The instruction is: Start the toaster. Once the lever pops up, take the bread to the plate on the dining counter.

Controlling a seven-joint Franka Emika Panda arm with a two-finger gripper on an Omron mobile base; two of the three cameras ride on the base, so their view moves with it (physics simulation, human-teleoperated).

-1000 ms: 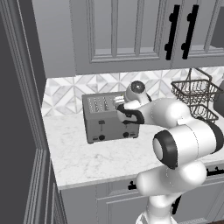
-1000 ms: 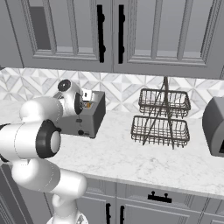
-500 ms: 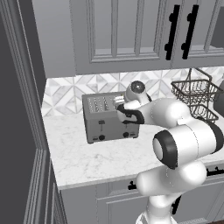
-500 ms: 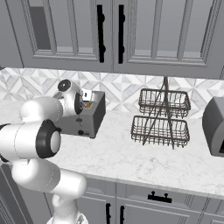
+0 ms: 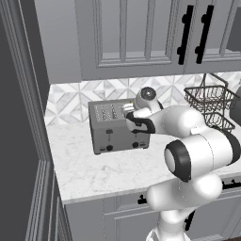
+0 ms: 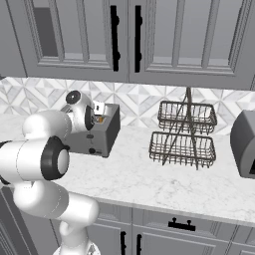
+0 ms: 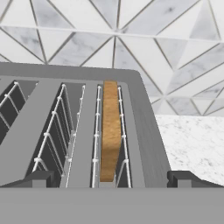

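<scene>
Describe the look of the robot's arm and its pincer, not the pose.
The arm is glossy white, built of rounded, bulbous links with dark bands at the joints. Near the wrist sits a round grey-and-black disc. The pincer ends in two small dark, blocky fingertips. No cables or markings are visible.

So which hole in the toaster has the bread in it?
The slot at the end of the toaster, nearest its outer wall: the bread stands on edge there, while the other slots show bare wire guides.
</scene>
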